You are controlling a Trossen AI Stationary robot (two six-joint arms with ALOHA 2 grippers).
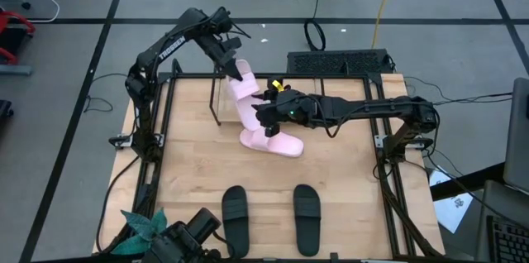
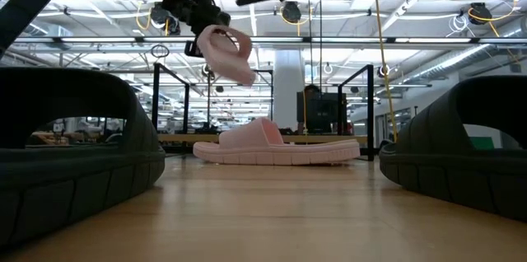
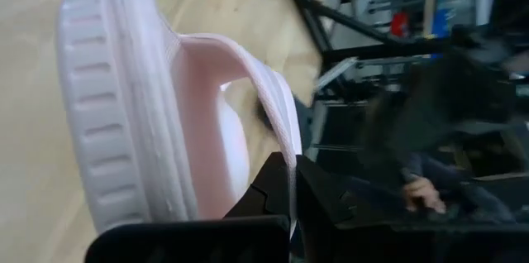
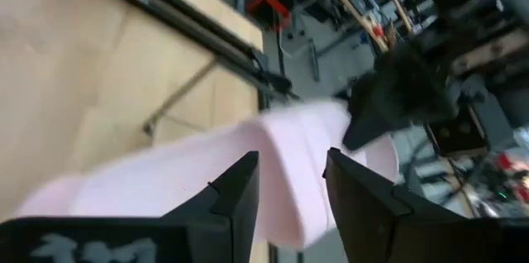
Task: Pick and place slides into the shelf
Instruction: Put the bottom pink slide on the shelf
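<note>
L gripper [image 1: 231,63] clamped on raised pink slide's [image 1: 244,96] strap; R gripper [image 1: 263,114] fingers spread (not yet around it).

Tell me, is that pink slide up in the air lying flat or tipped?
Tipped. The raised pink slide hangs at a steep slant from the left gripper, shut on its strap, well above the table; its mate lies flat.

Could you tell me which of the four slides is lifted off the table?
The pink slide gripped by the left gripper by its strap; the other pink slide and both black slides lie flat.
</note>
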